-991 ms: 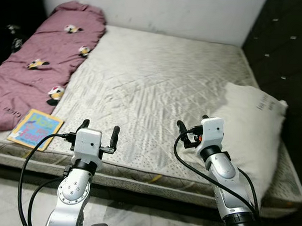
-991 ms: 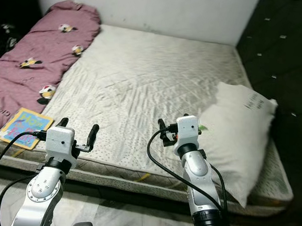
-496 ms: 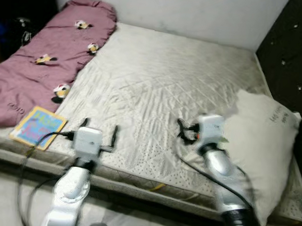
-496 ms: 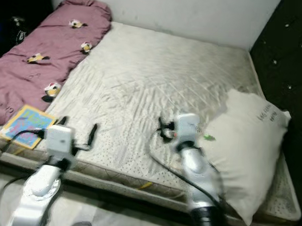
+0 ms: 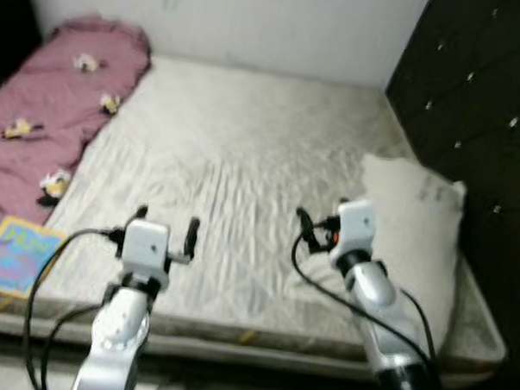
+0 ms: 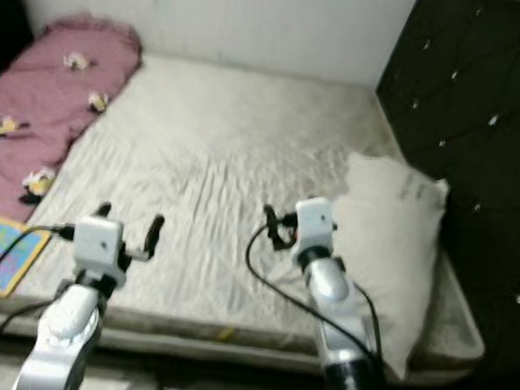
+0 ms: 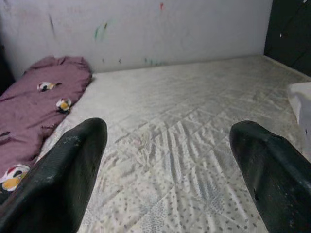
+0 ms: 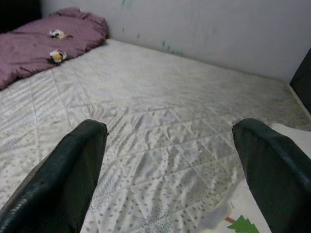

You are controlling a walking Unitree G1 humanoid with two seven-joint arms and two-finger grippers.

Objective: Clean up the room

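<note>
Mattress [image 5: 245, 151] bare against pale wall [image 5: 250, 22], mauve blanket [image 5: 48, 99], white pillow [image 5: 414, 228] — both grippers' jaws released, left gripper [image 5: 165, 229], right gripper [image 5: 322, 222].

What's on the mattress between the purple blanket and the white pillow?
Nothing: the head views show bare quilted mattress from the purple blanket across to the white pillow.

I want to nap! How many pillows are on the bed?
1. The white pillow lies on the mattress at the robot's right, by the dark headboard. The purple blanket might hide another.
</note>
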